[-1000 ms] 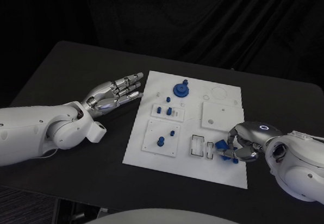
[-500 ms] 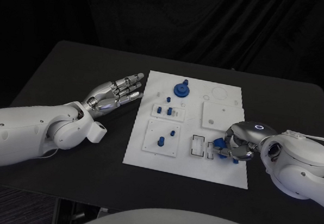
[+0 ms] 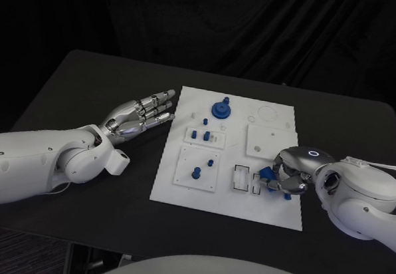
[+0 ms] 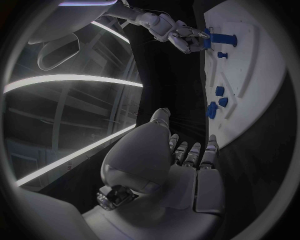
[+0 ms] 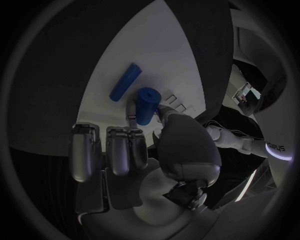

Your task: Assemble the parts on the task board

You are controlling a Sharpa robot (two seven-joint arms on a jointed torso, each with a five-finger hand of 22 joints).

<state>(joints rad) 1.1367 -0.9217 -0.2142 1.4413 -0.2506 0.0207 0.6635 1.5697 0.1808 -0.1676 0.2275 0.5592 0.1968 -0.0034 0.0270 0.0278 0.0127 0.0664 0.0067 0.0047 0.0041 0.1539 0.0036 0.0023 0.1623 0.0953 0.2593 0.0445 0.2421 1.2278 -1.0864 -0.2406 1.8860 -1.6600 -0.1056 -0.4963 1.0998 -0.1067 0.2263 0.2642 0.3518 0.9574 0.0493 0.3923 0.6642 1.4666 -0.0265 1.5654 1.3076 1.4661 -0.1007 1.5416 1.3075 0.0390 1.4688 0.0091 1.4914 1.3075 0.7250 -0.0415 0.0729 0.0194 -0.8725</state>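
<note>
One blue peg (image 5: 145,106), pinched by right hand (image 3: 289,173), now shifted slightly toward nine o'clock over the task board (image 3: 276,213); placement looks imminent. Left hand (image 3: 143,116): spread, empty, unmoved.

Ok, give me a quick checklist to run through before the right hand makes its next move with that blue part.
1. Right hand holds a blue cylinder: ok.
2. Hand is over the task board: ok.
3. Cylinder lined up with its slot: cannot tell.
4. Second blue cylinder lies loose on the board beside the held one, apart from it: ok.
5. Left hand open, off the board's left edge, out of the way: ok.
</note>
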